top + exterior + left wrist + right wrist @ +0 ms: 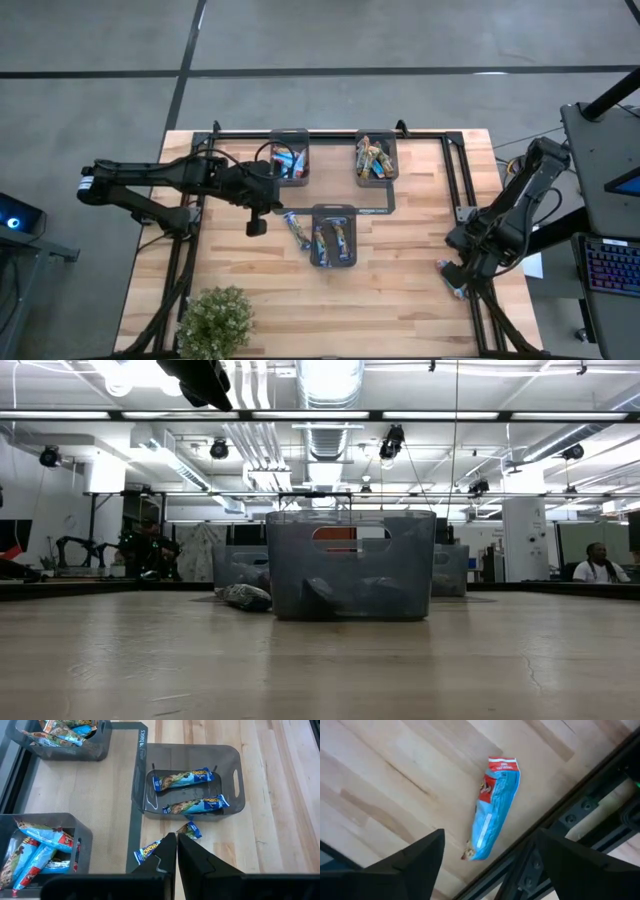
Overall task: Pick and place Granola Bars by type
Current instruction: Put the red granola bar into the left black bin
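Red-and-blue bar is being framed on the counter by the released right claw; "CHEWY" bars are being overlooked by the clenched left claw.

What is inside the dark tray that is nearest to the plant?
In the tray, the left wrist view shows two blue bars lying flat, side by side, apart. The high view agrees. The low view shows only dim shapes through its wall. Another bar lies outside, partly covered by the left claw.

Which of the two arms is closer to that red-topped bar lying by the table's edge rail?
Right. The right gripper hangs over the red-topped bar, jaws open. The left gripper is across the table, beside the middle tray.
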Available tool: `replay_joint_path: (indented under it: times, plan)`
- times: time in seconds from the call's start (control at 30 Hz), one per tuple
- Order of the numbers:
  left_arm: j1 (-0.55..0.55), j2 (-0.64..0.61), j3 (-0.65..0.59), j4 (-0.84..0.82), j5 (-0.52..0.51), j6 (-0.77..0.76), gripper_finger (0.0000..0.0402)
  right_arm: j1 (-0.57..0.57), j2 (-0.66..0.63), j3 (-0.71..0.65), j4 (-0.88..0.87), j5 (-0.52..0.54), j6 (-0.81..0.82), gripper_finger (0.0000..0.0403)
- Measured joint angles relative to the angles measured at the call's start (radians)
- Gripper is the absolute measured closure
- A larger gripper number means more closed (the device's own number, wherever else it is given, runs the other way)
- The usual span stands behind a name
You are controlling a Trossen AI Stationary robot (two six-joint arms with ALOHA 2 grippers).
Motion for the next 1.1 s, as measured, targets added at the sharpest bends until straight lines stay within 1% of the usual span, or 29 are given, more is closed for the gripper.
replay_joint_path:
  times: [0.13, 0.3, 0.47, 0.67, 0.9, 1.1]
  plan:
    - [0.000, 0.000, 0.000, 0.000, -0.004, -0.016, 0.0402, 0.000, 0.014, -0.028, 0.001, -0.001, -0.009, 0.0094]
    - [0.000, 0.000, 0.000, 0.000, -0.007, -0.023, 0.0402, 0.000, 0.027, -0.047, 0.036, -0.002, -0.009, 0.0104]
    - [0.000, 0.000, 0.000, 0.000, -0.039, -0.029, 0.0402, 0.000, 0.045, -0.076, 0.099, -0.007, -0.002, 0.0113]
    - [0.000, 0.000, 0.000, 0.000, -0.045, -0.040, 0.0402, 0.000, 0.083, -0.085, 0.128, -0.009, 0.067, 0.0115]
    - [0.000, 0.000, 0.000, 0.000, -0.047, -0.041, 0.0402, -0.003, 0.125, -0.085, 0.151, -0.009, 0.091, 0.0117]
    - [0.000, 0.000, 0.000, 0.000, -0.047, -0.041, 0.0402, -0.003, 0.153, -0.085, 0.178, -0.005, 0.142, 0.0117]
